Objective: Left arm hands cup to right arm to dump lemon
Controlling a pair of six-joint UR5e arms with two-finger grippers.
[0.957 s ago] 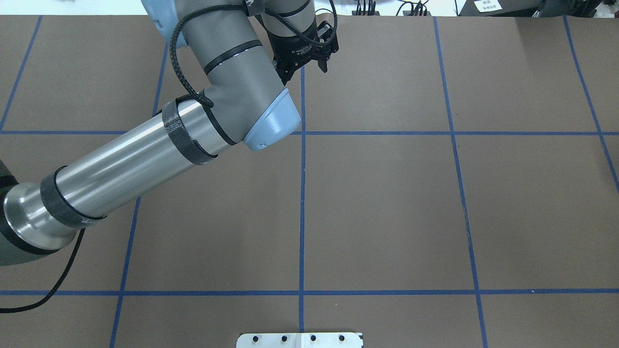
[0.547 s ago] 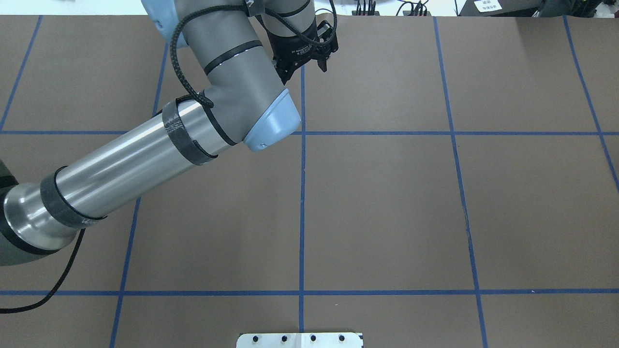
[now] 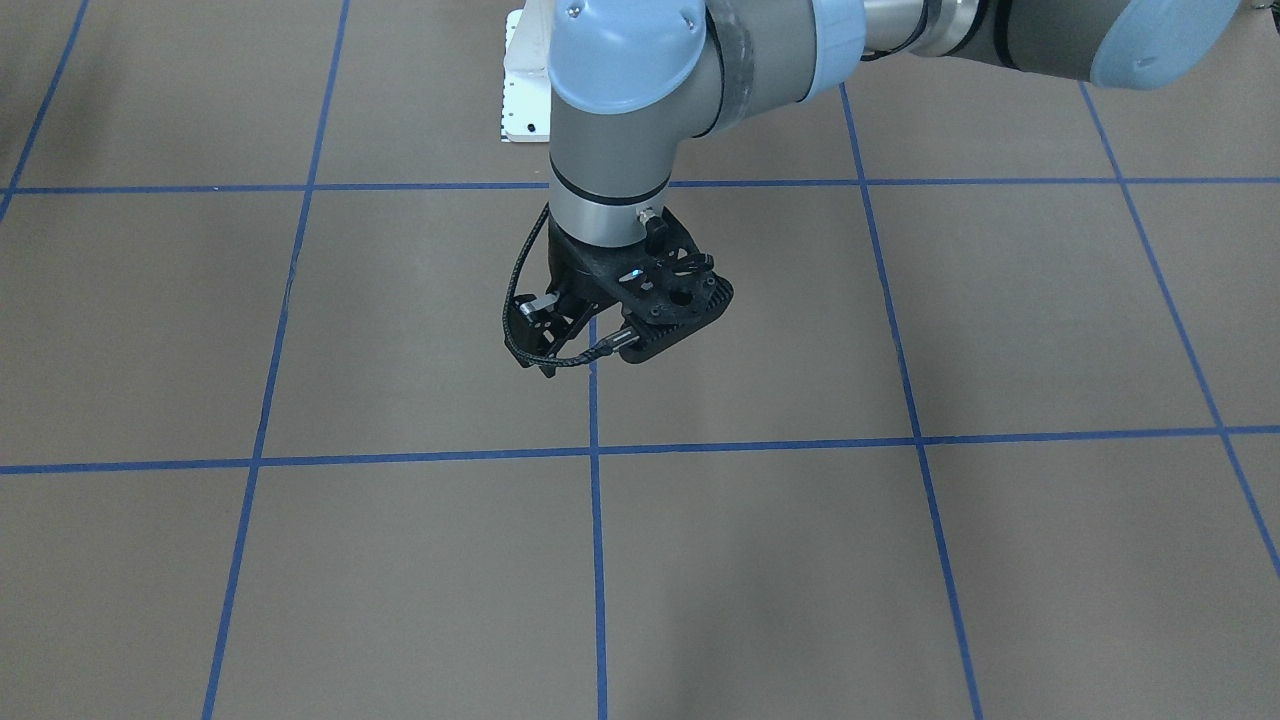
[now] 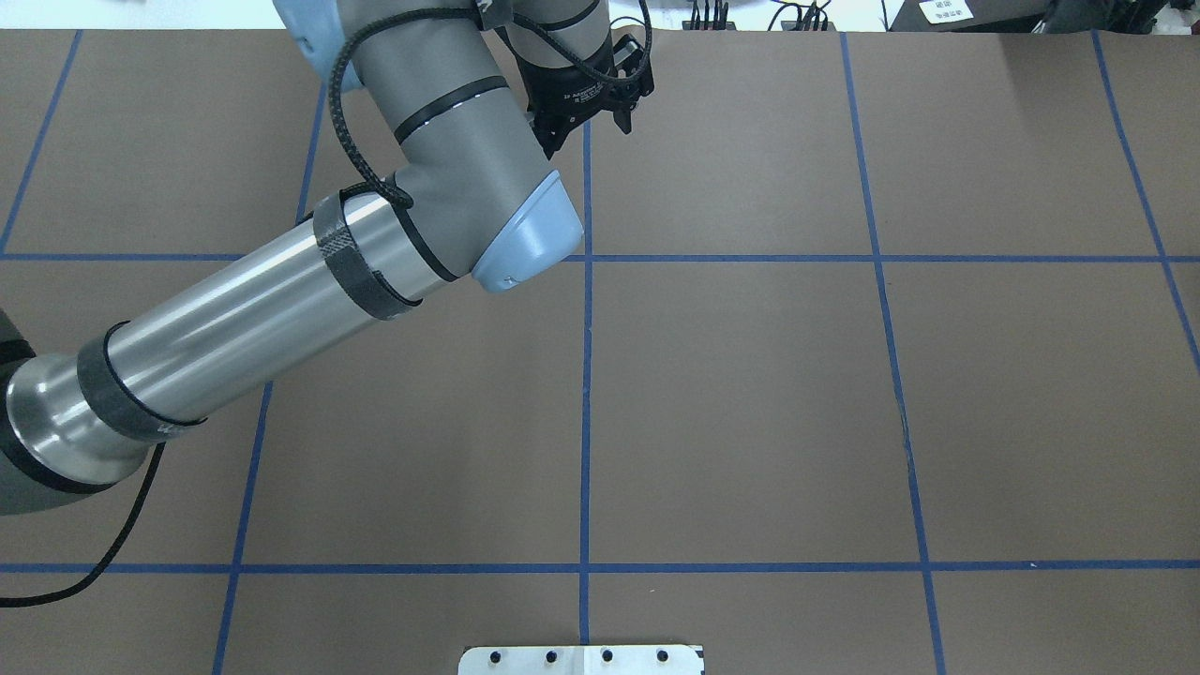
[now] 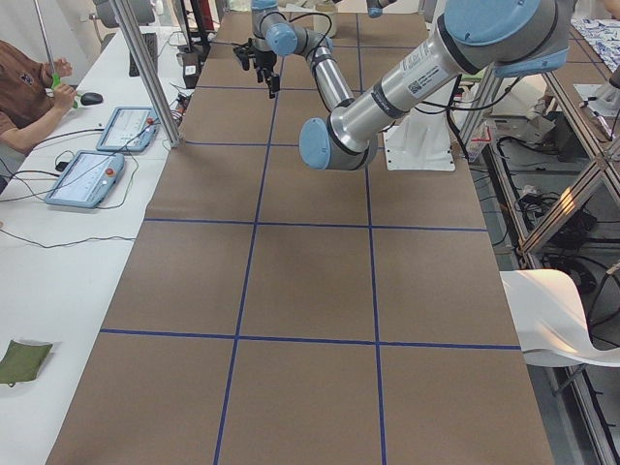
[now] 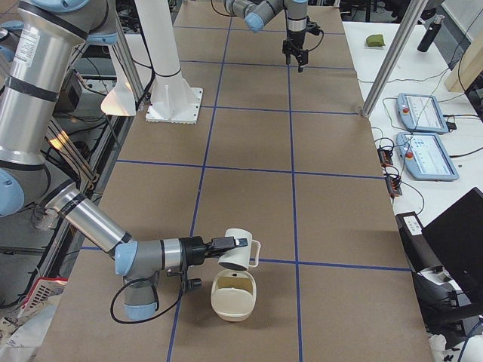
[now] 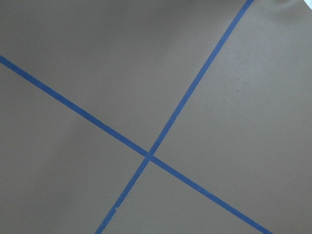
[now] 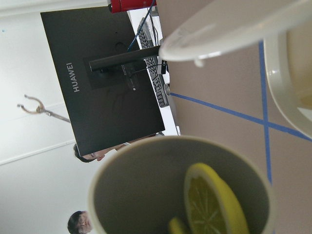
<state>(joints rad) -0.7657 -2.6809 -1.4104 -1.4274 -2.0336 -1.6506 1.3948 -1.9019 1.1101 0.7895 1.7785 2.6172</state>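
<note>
Cup point(image 6: 240, 254), a small off-white mug with 1 handle, is at the tip of the right gripper point(image 6: 226, 243). It is well apart from the white base plate point(image 6: 175, 105), toward the robot's right end of the brown table point(image 6: 332, 219). The right arm point(image 6: 87, 216) lies low and nearly level over the table there. This gripper is clamped on the cup. A cream container point(image 6: 230, 302) stands close to the cup, on the side away from the base plate. Whether the cup is over the container or beside it is unclear.

In the right wrist view the cup's grey inside faces the camera. The lemon point(image 8: 209, 204), a yellow slice with a segment pattern, rests inside the cup. A black HUAWEI monitor point(image 8: 107, 83) stands beyond it.

The left arm point(image 4: 281, 309) reaches past the base plate to the opposite side of the table. The left gripper point(image 4: 588, 133) points down, straight across from the base plate, above a blue tape line point(image 4: 586, 422). Its 2 fingers are spread apart and empty. The left wrist view shows 2 tape lines crossing on the table.
</note>
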